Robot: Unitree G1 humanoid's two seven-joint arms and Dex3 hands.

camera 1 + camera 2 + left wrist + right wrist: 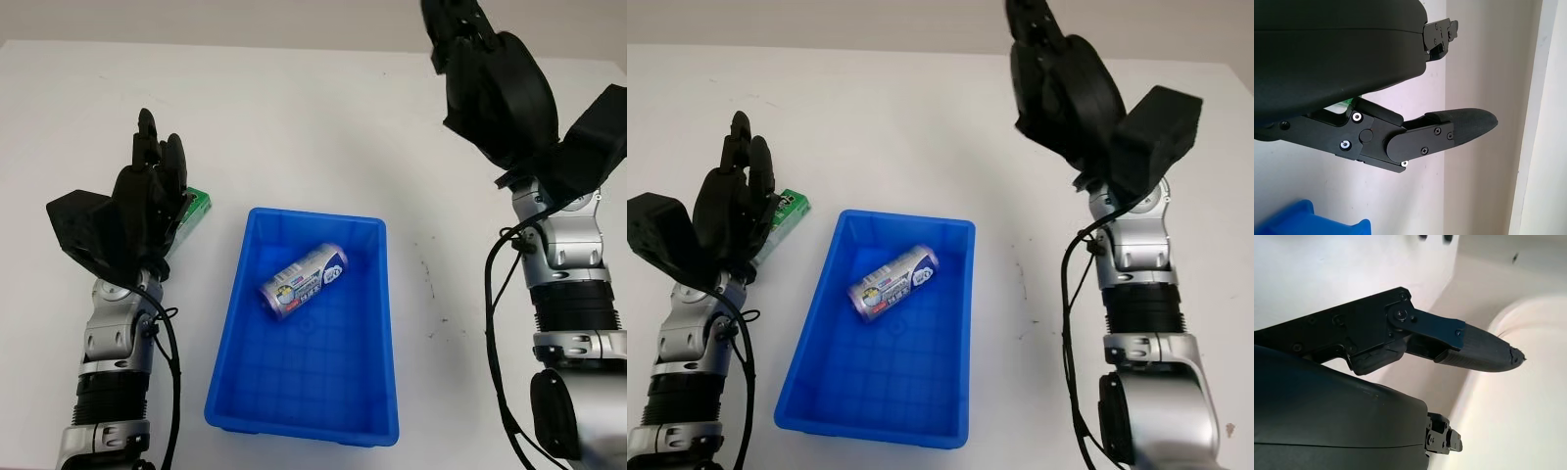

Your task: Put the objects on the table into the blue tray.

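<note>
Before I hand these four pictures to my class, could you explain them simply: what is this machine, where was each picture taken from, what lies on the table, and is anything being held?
This is a humanoid robot with two arms ending in black three-finger hands. Two pictures come from cameras in its head, looking down at a white table. Two come from cameras at its wrists, close to each hand. A blue tray holds a can lying on its side. The left hand hovers over a green box beside the tray, holding nothing. The right hand is raised, open.
</note>
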